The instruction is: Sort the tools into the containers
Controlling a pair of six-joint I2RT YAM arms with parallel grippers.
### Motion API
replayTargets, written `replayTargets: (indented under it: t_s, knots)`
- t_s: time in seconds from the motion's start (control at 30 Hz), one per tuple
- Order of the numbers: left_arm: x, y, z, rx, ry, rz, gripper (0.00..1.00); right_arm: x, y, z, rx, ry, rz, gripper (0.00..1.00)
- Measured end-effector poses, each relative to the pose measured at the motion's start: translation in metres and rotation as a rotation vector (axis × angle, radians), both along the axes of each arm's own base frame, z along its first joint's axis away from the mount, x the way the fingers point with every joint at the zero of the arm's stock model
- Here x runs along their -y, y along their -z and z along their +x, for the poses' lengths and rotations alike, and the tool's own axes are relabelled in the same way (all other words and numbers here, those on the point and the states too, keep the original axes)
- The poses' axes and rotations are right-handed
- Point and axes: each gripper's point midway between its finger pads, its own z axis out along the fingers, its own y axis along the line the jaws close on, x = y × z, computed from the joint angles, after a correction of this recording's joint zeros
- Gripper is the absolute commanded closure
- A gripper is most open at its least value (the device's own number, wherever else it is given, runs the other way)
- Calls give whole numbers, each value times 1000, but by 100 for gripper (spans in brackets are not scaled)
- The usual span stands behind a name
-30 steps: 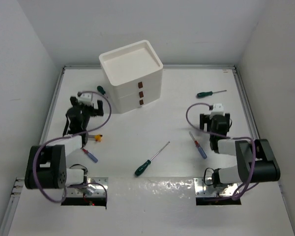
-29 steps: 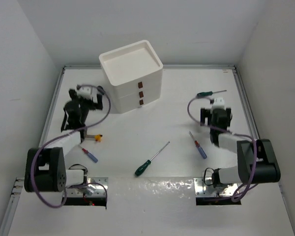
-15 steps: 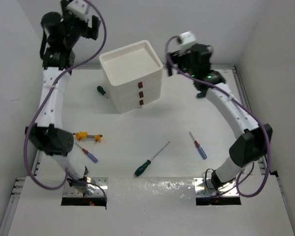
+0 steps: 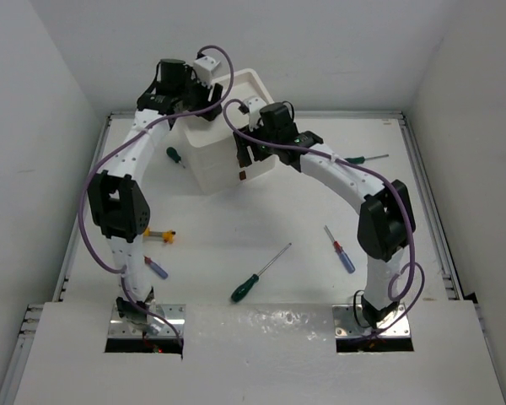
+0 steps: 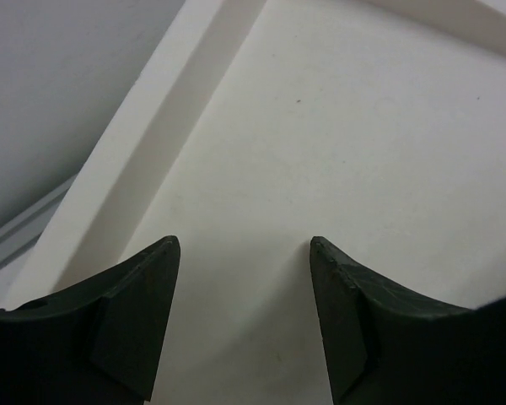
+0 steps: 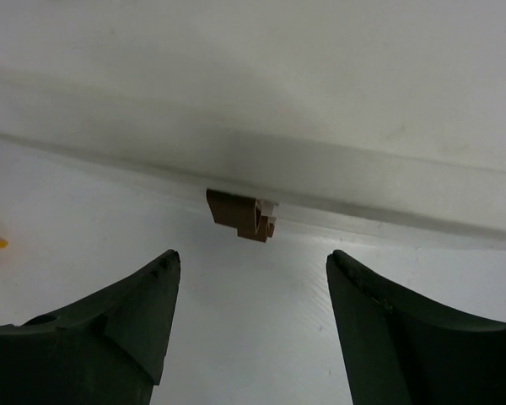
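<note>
from above: your left gripper [image 4: 201, 108] hangs over the back left corner of the drawer unit [image 4: 204, 164]. your right gripper [image 4: 246, 152] is up against the unit's front face, covering the upper handles. none of the screwdrivers is held. the stubby green one [image 4: 175, 157] lies just left of the unit, a green one [image 4: 354, 160] off to its right, and the long green one [image 4: 257, 277], both blue ones [image 4: 341, 251] [image 4: 154, 266] and the yellow-orange one [image 4: 156, 234] lie well in front of it.

left wrist: the fingers [image 5: 139, 312] stand moderately apart with nothing between them, above the unit's rimmed top [image 5: 177, 110]. it looks like a bracing job, so press flat on the top, inside the rim, rather than on the edge.

right wrist: the right gripper [image 6: 253, 329] is also apart and empty, and a dark-red handle [image 6: 240, 215] on the unit's front sits ahead, roughly centred in the gap. you cannot tell which drawer it belongs to. go straight in, pinch the handle itself and not the drawer lip, then pull level and square to the front so the unit doesn't slide or tip.
</note>
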Motion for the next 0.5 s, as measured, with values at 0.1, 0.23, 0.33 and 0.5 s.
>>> replayTargets:
  t_s: [0.1, 0.23, 0.33, 0.5]
  knots:
    - [0, 3, 1, 11, -10, -11, 42, -7, -4, 11, 24, 22, 30, 39]
    - [2, 3, 3, 30, -18, -34, 44, -12, -7, 19, 37, 49, 48, 46]
    - [3, 2, 5, 37, -21, -50, 44, -14, -3, 21, 27, 67, 53, 50]
    - [4, 2, 5, 37, -23, -55, 46, -15, 1, 25, 22, 101, 57, 64]
